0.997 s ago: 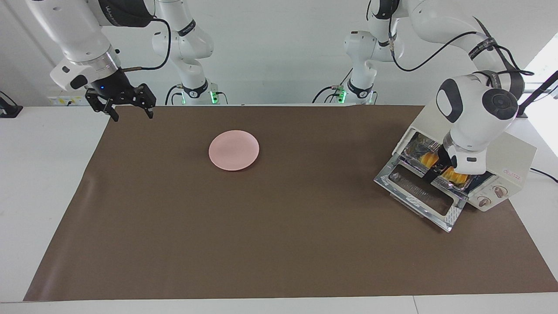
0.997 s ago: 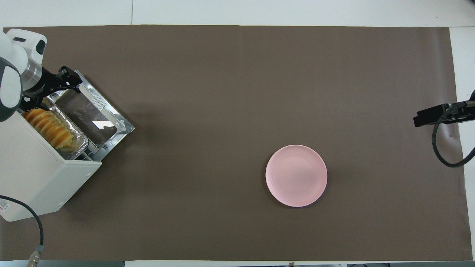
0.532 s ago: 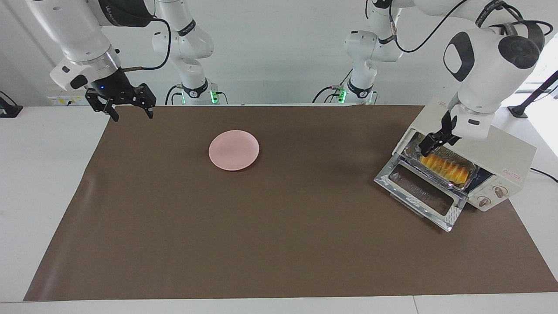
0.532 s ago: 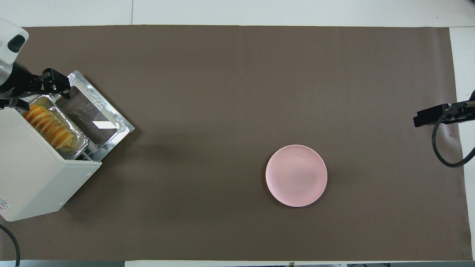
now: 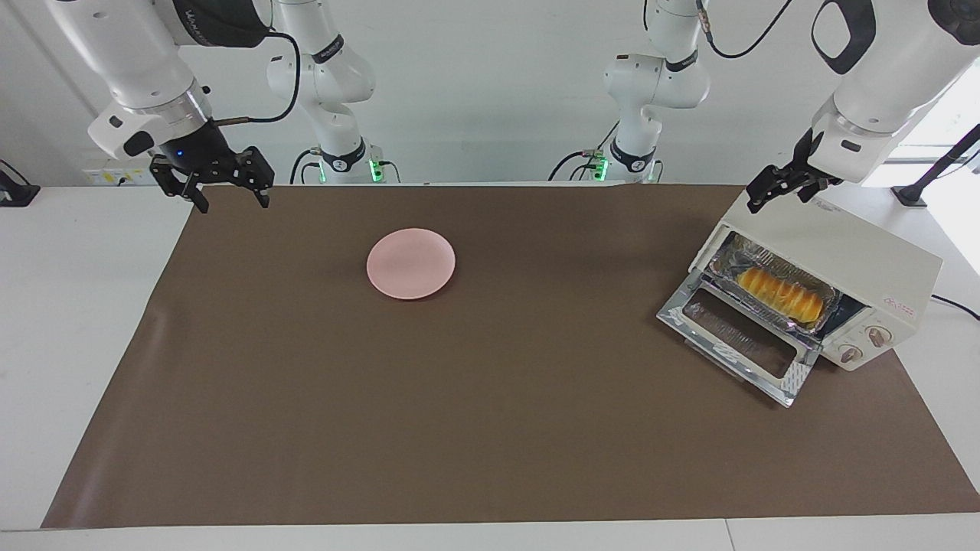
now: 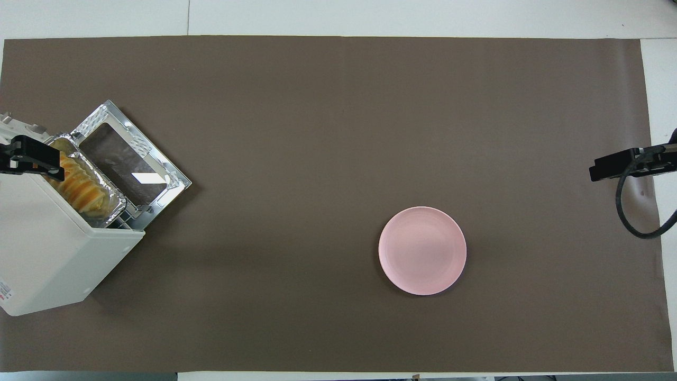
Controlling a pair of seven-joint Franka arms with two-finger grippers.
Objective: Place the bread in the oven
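Observation:
The golden ridged bread (image 5: 781, 293) lies in a silver foil tray (image 5: 736, 250) on the rack inside the cream-white oven (image 5: 869, 256), at the left arm's end of the table. The oven's glass door (image 5: 739, 340) hangs open. The bread (image 6: 82, 189) and the oven (image 6: 47, 248) also show in the overhead view. My left gripper (image 5: 779, 195) is open and empty, raised over the oven's top edge. My right gripper (image 5: 232, 200) is open and empty, and that arm waits over the mat's edge at its own end.
A pink plate (image 5: 411, 263), with nothing on it, sits on the brown mat (image 5: 490, 428) toward the right arm's end. The open oven door (image 6: 132, 164) juts out over the mat. A cable runs from the oven off the table.
My left gripper has come out of the oven's mouth and risen above the oven, leaving the bread in the tray. The right arm has not moved.

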